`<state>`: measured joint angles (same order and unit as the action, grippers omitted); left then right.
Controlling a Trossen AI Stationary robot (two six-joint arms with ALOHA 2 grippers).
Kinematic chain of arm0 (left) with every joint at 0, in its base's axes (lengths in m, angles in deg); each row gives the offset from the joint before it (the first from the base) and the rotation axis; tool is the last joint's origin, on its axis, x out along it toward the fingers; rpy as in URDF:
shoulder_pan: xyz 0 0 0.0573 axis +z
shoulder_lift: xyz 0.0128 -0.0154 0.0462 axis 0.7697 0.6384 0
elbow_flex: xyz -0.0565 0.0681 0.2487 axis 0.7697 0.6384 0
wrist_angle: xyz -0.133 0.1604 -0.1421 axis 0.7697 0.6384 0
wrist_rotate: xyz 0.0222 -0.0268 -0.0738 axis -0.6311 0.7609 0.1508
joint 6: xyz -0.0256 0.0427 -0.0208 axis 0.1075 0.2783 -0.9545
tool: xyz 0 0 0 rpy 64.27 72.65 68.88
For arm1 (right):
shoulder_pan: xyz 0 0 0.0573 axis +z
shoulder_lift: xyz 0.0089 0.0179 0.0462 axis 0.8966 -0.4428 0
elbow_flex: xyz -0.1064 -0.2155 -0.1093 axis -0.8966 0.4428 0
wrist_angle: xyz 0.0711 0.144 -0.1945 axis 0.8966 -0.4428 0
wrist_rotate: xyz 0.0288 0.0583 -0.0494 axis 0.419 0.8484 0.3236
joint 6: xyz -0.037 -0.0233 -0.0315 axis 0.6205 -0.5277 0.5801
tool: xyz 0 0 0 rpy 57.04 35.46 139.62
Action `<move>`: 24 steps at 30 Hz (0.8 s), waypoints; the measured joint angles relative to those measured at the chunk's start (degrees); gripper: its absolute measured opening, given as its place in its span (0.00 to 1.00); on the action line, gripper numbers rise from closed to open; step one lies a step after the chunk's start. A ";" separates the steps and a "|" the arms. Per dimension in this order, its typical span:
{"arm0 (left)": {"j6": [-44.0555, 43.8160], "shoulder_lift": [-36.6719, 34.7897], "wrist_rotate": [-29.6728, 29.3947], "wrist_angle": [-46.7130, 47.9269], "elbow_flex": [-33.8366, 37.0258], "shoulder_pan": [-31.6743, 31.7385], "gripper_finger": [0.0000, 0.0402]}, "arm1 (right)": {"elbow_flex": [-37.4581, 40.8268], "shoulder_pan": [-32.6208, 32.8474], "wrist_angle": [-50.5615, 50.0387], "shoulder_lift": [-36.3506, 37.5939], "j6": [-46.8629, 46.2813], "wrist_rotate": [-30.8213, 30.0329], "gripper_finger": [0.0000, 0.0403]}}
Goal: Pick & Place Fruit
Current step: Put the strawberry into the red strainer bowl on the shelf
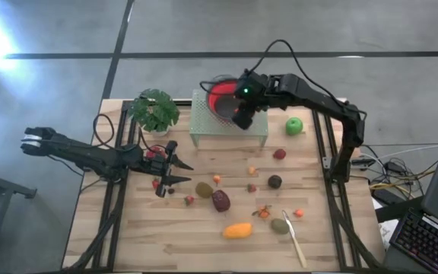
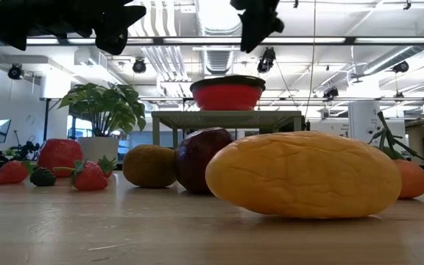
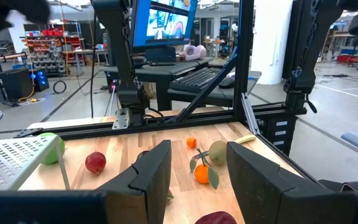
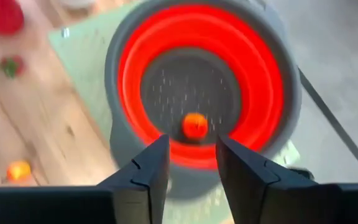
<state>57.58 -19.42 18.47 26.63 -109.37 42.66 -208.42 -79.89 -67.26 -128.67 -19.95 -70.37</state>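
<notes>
Fruit lies scattered on the wooden table: a green apple (image 1: 294,126), an orange oval (image 1: 237,230), a maroon one (image 1: 220,200), a brown one (image 1: 204,189), a dark one (image 1: 275,181) and small berries. A red bowl (image 4: 204,74) with a grey rim stands on a pale green perforated stand (image 1: 204,125). A small orange fruit (image 4: 194,124) lies on the bowl's grey bottom. My right gripper (image 4: 191,165) hangs above the bowl, pointing steeply down, open and holding nothing. My left gripper (image 1: 185,173) waits at the left, level, open, nothing between its fingers (image 3: 160,168).
A leafy potted plant (image 1: 155,111) stands left of the stand. A slim pale utensil (image 1: 293,237) lies near the front right, beside an olive oval (image 1: 280,225). Dark frame posts rise along the table's left and right edges. Bare wood shows at the front left.
</notes>
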 joint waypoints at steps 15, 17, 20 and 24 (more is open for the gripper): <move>0.00 0.00 0.00 0.00 0.00 0.00 0.40 | -2.85 12.88 -13.97 0.76 -9.49 -3.10 0.20; 0.00 0.00 0.00 0.00 0.00 0.00 0.40 | -2.56 15.04 -15.86 0.74 -11.65 -3.15 0.19; 0.00 0.00 0.00 0.00 0.00 0.04 0.40 | -1.68 18.26 -15.93 0.97 -13.35 -3.43 0.17; 0.00 0.00 0.00 0.04 0.00 0.04 0.40 | -0.76 22.34 -15.86 1.08 -15.27 -3.65 0.15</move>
<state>57.58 -19.42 18.47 26.67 -109.37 42.71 -209.18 -57.55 -83.13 -127.59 -35.22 -74.02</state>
